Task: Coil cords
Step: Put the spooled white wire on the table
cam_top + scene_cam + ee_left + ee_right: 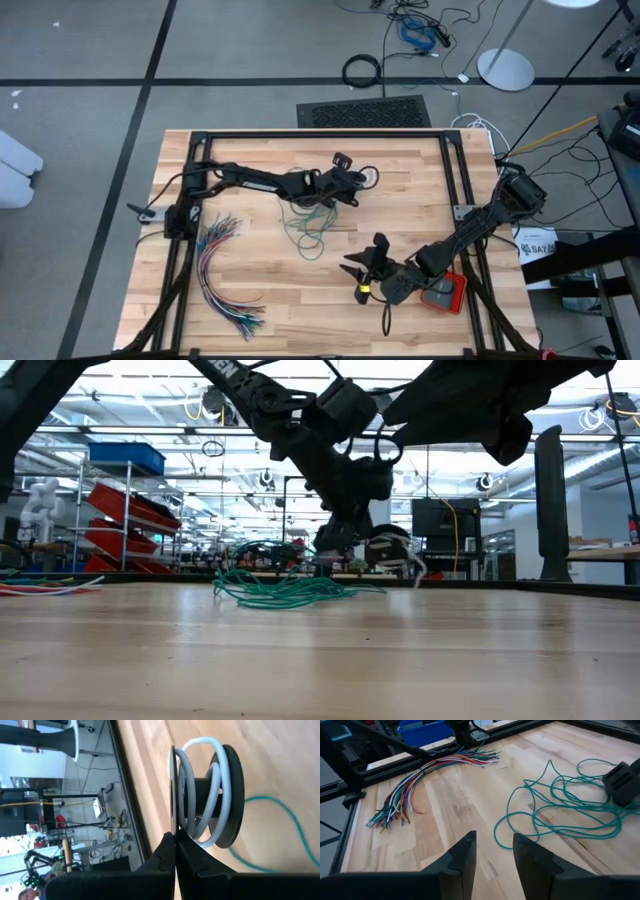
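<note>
Loose teal cord (560,805) is sprawling uncoiled mid-worktop (270,320), so most coiling is remaining. Left hand (352,180), fingers together, is gripping the thin rim of a spool (210,795) already carrying white cord turns. Right hand (362,272), fingers apart and empty, is waiting nearer the worktop's front right.

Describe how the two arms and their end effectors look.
Both arms are dark, jointed links with black cabling along them. The left end effector has two flat black fingers with straight inner edges. The right end effector has matching black angular fingers, and a yellow spot on the arm behind it.
</note>
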{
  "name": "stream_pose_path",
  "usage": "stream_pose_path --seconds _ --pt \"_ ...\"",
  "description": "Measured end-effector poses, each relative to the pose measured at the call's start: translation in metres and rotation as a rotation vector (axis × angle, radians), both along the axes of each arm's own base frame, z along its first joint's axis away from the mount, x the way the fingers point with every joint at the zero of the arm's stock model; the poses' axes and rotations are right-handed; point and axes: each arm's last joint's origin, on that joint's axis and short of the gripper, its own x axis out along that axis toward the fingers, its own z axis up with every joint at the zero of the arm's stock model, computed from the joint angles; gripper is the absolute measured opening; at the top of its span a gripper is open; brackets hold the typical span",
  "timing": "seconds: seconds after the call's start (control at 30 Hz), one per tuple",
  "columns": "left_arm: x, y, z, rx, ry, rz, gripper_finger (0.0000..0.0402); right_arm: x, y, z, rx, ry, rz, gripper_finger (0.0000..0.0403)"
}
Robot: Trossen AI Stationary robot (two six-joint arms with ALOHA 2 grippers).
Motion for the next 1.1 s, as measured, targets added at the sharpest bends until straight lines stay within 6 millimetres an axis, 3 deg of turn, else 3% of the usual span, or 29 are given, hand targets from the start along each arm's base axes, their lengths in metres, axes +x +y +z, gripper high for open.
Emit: stream_pose_path --seconds 0.17,0.4,0.5,0.83,1.1 --pt "0.011 0.002 -0.016 -0.031 0.012 0.009 0.0 0.0 0.0 0.0 -0.003 0.001 -0.003 0.0116" --pt "0.042 0.012 -0.048 0.062 0.059 0.059 0.0001 -0.004 0.006 0.0 0.021 -0.007 0.01 0.0116" --pt "0.049 0.014 -0.06 0.074 0.088 0.07 0.0018 -0.006 0.01 0.0 0.035 -0.012 0.013 0.0116" --pt "0.053 0.012 -0.057 0.033 0.057 0.034 0.0154 -0.021 0.019 -0.006 0.025 0.0 -0.056 0.0116" --pt "0.051 0.006 -0.047 0.079 0.092 0.114 0.019 -0.026 0.021 -0.009 0.012 0.02 -0.068 0.0116"
